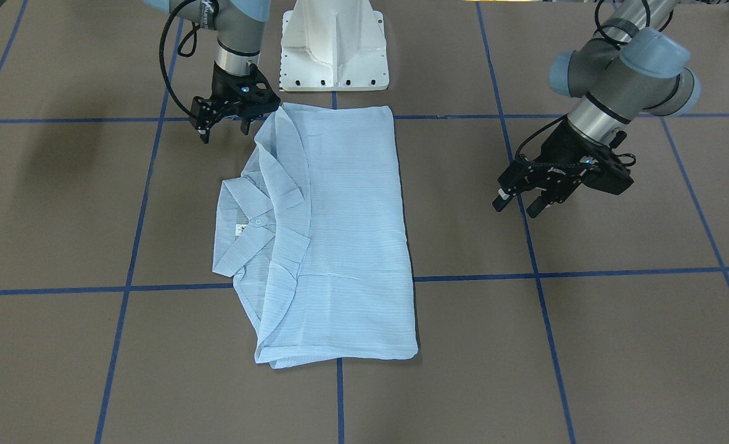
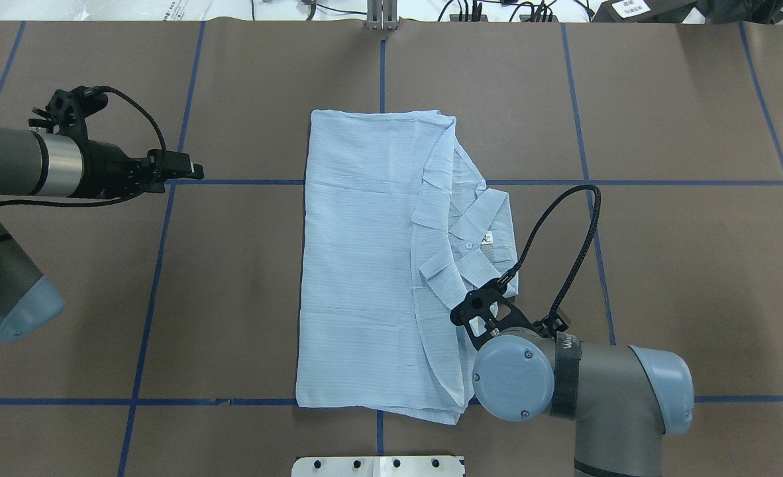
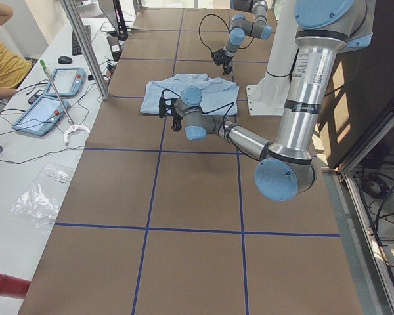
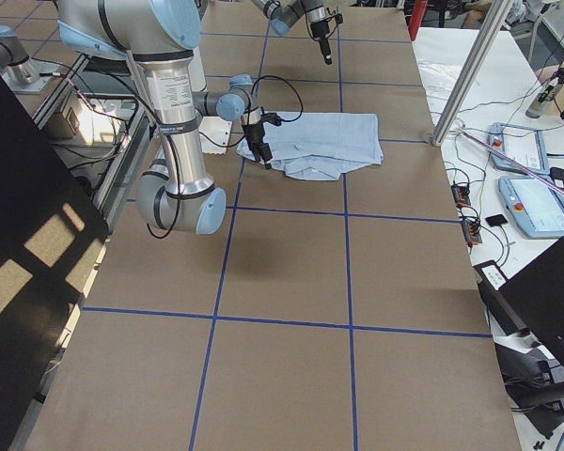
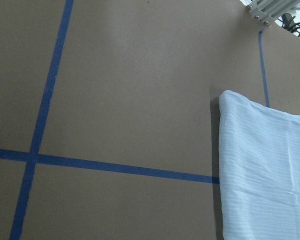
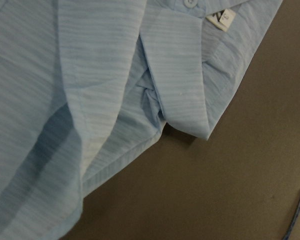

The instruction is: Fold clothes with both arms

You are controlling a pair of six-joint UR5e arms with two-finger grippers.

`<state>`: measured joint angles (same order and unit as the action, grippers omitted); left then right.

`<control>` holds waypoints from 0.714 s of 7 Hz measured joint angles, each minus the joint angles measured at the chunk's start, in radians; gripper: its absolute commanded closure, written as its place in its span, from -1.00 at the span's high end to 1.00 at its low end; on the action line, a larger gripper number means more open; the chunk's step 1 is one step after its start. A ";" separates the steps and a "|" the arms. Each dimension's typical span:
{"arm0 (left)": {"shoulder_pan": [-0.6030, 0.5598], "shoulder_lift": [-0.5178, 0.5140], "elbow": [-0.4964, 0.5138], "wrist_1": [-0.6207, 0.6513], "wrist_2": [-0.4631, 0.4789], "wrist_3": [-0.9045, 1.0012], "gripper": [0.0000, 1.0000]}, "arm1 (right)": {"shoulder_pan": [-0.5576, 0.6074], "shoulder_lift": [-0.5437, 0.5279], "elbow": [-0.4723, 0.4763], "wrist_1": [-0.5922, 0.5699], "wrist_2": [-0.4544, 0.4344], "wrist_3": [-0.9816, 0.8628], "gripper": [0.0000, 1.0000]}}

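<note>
The pale-blue striped shirt (image 1: 340, 228) lies flat on the brown table, folded into a long rectangle, with its collar and neck label (image 1: 239, 230) on the robot's right side. It also shows in the overhead view (image 2: 365, 265). My right gripper (image 1: 226, 126) is open and empty. It hovers just off the shirt's corner near the base, on the collar side. Its wrist view shows the collar tip and label (image 6: 221, 19) close below. My left gripper (image 1: 517, 205) is open and empty, well clear of the shirt's plain folded edge (image 5: 265, 165).
The white pedestal base (image 1: 333, 46) stands at the table's robot side, just behind the shirt. Blue tape lines (image 1: 475, 277) cross the brown table. A side bench with tablets (image 3: 52, 82), a metal post (image 3: 85, 46) and a seated person (image 3: 3, 59) lies beyond the far edge.
</note>
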<state>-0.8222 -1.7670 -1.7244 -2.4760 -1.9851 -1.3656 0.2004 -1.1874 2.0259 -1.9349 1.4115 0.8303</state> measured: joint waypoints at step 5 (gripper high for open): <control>-0.005 0.006 -0.005 0.000 -0.013 0.004 0.82 | 0.004 0.196 -0.135 0.010 0.006 0.013 1.00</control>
<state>-0.8277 -1.7606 -1.7295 -2.4759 -1.9981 -1.3614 0.2044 -0.9913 1.8905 -1.9250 1.4174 0.8436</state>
